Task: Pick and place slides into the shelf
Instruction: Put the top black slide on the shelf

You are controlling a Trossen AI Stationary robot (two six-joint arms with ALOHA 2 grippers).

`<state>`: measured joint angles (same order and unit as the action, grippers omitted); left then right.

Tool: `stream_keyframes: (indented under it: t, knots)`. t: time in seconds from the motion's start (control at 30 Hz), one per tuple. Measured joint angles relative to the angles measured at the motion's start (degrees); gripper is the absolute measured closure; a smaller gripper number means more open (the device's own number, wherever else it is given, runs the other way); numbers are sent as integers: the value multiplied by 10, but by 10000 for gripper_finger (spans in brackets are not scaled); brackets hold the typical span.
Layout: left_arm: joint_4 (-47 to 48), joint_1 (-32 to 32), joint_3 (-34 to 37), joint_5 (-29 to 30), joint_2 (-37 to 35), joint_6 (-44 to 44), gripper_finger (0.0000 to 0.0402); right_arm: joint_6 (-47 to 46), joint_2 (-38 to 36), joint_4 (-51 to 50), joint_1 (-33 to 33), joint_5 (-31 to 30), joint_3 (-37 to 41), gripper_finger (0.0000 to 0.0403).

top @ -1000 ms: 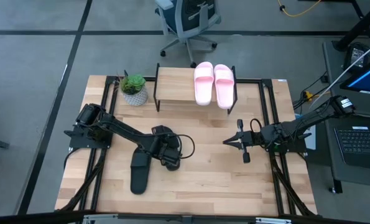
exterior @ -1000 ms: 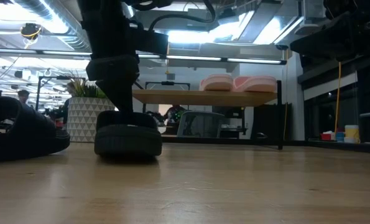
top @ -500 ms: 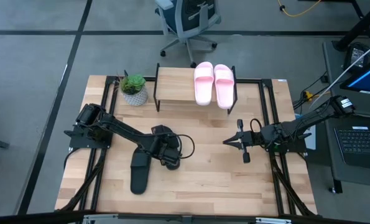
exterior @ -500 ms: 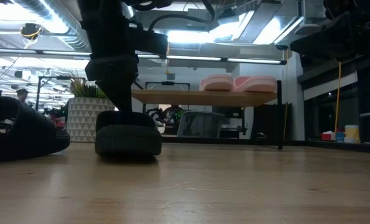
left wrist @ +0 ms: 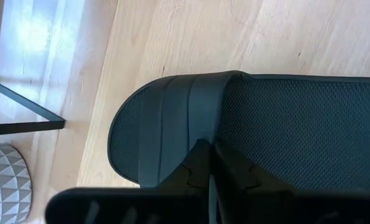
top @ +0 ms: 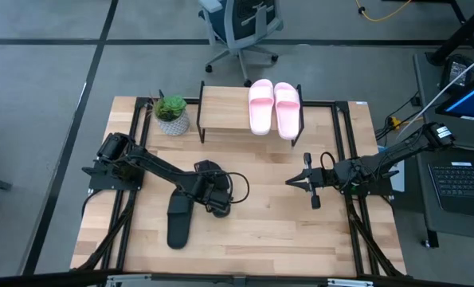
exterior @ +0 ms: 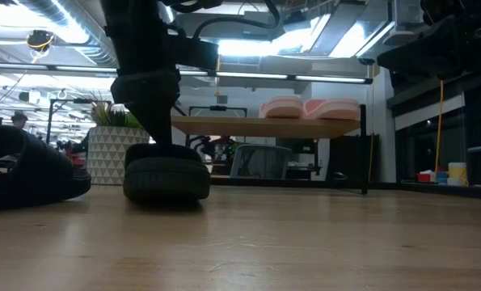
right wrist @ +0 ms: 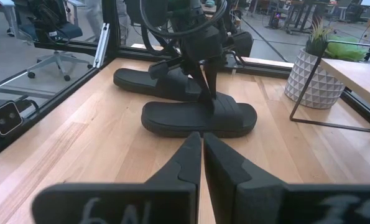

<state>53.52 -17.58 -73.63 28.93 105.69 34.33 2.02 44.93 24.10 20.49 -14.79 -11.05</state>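
The left gripper (top: 214,198) is down on a black slide (top: 210,188) near the middle of the worktop (top: 268,231), and its fingers (left wrist: 200,168) are closed on the strap. The other black slide (top: 178,222) lies flat just beside it, at about 7 o'clock from it. Two pink slides (top: 274,108) sit side by side on the shelf (top: 225,110), at the 12 o'clock edge of the worktop. The right gripper (top: 289,182) waits at 3 o'clock, well apart, with its fingers (right wrist: 188,163) closed on nothing. A plant pot (top: 172,116) stands left of the shelf.
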Motion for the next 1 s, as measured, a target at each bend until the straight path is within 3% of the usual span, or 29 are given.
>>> stream_keyframes:
  t: [0.63,1.0]
  knots:
    - [1,1,1,-19,-25,-11,401,2,0,0,0,0,0,382]
    - [-1,18,1,-1,-61,-48,401,0,0,1,0,0,0,382]
